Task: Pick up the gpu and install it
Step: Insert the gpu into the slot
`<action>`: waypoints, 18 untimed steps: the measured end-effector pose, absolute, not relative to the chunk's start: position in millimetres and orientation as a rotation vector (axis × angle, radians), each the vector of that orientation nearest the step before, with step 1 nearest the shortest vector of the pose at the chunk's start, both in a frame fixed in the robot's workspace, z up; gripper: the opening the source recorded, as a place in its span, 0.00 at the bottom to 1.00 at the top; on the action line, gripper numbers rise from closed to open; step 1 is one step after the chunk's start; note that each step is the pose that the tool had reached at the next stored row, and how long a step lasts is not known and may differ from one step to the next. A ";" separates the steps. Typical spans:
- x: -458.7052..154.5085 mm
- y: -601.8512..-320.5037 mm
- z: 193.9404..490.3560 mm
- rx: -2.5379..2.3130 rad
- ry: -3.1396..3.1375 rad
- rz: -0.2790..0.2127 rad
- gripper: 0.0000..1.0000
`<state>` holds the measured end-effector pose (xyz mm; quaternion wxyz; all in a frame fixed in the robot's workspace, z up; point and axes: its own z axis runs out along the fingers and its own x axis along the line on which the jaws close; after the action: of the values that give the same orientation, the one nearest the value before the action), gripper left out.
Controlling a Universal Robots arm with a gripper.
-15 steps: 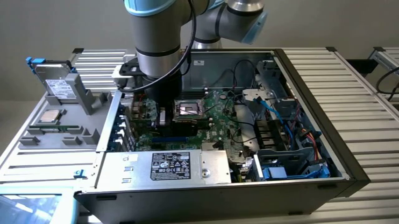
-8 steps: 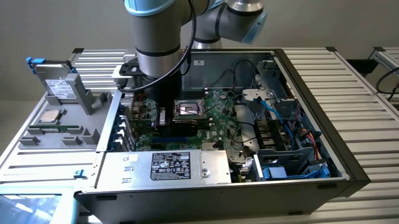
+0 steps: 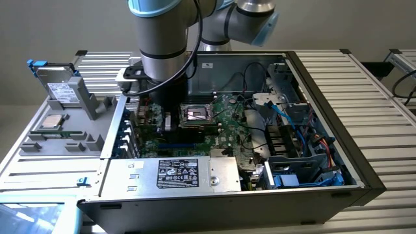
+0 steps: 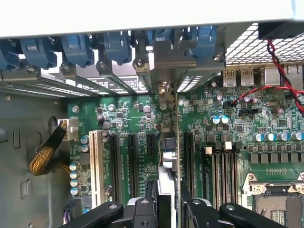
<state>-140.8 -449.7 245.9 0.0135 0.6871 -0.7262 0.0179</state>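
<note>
- The jaws, partly closed, pinch the gpu (image 4: 169, 151) edge-on between them, and it stands upright over the motherboard (image 4: 228, 118).
- Its silver bracket (image 4: 172, 54) lies beyond the jaws, among the blue clips (image 4: 116, 45).
- Black slots (image 4: 151, 156) run just beside the jaws. I cannot tell whether the card's edge sits in one.
- Likely risks: a slight tilt or offset would press the connector onto a slot wall, or the bracket could snag and twist the card in the pinch.
</note>
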 end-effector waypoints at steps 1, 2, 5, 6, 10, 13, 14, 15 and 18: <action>-141.4 -449.7 245.6 2.141 -2.262 0.056 0.29; -141.6 -449.7 245.5 2.140 -2.262 0.056 0.29; -141.9 -449.7 245.5 2.140 -2.262 0.055 0.29; -141.9 -449.7 245.5 2.140 -2.262 0.055 0.29; -141.9 -449.7 245.5 2.140 -2.262 0.055 0.29; -141.9 -449.4 245.5 2.140 -2.262 0.056 0.29; -141.9 -449.3 245.4 2.140 -2.262 0.056 0.29; -141.9 -449.1 245.2 2.140 -2.262 0.056 0.29; -141.8 -448.5 244.8 2.140 -2.262 0.057 0.29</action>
<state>-141.8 -448.5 244.8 0.0139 0.6871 -0.7262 0.0181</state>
